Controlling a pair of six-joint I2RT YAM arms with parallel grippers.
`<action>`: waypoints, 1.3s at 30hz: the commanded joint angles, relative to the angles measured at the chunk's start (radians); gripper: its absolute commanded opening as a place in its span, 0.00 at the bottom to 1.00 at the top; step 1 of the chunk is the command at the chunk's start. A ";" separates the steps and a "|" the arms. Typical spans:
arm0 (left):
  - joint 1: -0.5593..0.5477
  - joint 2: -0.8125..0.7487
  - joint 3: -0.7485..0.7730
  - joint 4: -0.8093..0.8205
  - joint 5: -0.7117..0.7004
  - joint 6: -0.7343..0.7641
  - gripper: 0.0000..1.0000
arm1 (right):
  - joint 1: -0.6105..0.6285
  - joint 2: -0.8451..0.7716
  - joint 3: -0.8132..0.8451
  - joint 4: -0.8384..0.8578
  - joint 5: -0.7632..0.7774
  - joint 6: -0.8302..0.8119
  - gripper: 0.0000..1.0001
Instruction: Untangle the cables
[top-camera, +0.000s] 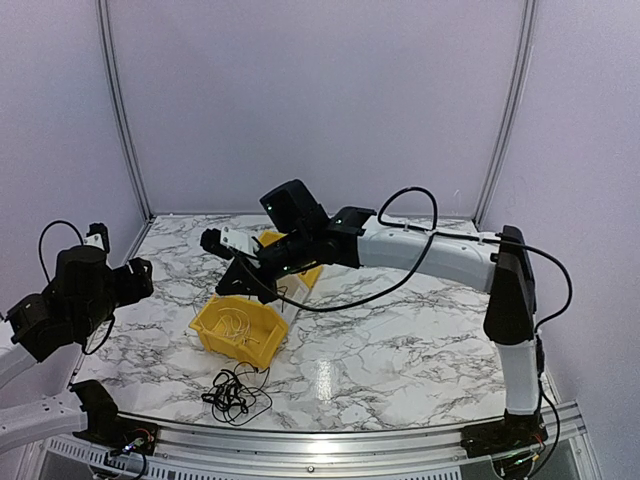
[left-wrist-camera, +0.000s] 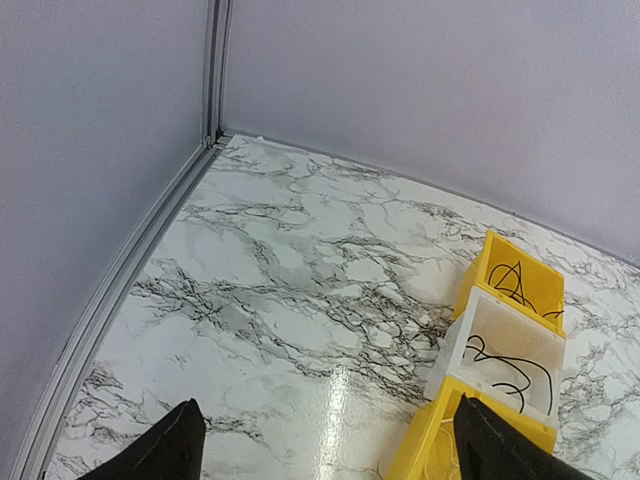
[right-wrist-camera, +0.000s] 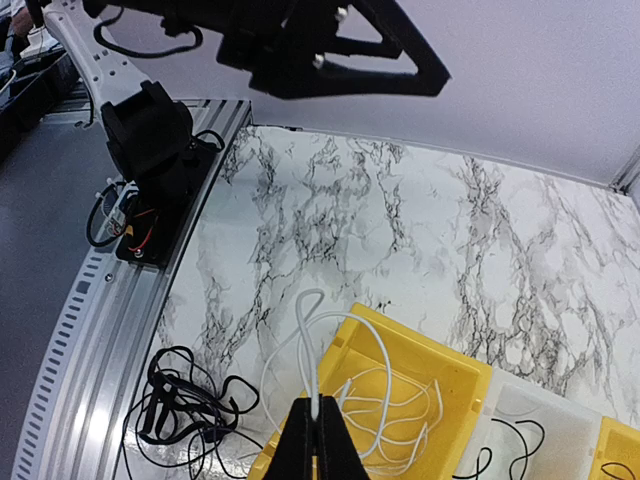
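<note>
We are seeing the right gripper (right-wrist-camera: 316, 428) clenching a white cable (right-wrist-camera: 308, 350) just above the near yellow bin (right-wrist-camera: 445, 368). The cable is looping up toward 12 o'clock from the fingertips. More white cables (right-wrist-camera: 395, 410) are lying coiled inside that bin.

In the overhead view, a loose tangle of black cables (top-camera: 236, 392) is resting on the bench (top-camera: 400, 340) at 6 o'clock of the near yellow bin, just beside its front wall and near the front rail (top-camera: 330, 440). Toward 1 o'clock of that bin, a white bin (left-wrist-camera: 452, 350) and a second yellow bin (left-wrist-camera: 478, 280) touching it are each holding separate black cords (left-wrist-camera: 505, 370).

The left gripper (left-wrist-camera: 330, 445) is hanging released over the 9 o'clock side of the bench. Its fingers (left-wrist-camera: 170, 445) are standing wide apart with nothing between them, well apart from the tangle.
</note>
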 joint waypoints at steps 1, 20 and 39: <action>0.005 -0.034 0.009 -0.052 0.005 -0.004 0.90 | -0.011 0.048 0.020 0.003 0.032 0.022 0.00; 0.005 -0.089 -0.033 -0.082 0.003 -0.086 0.90 | -0.022 0.215 -0.012 0.011 0.252 0.010 0.00; 0.005 -0.089 -0.060 -0.082 0.018 -0.076 0.93 | 0.027 0.218 -0.042 0.051 0.422 0.079 0.00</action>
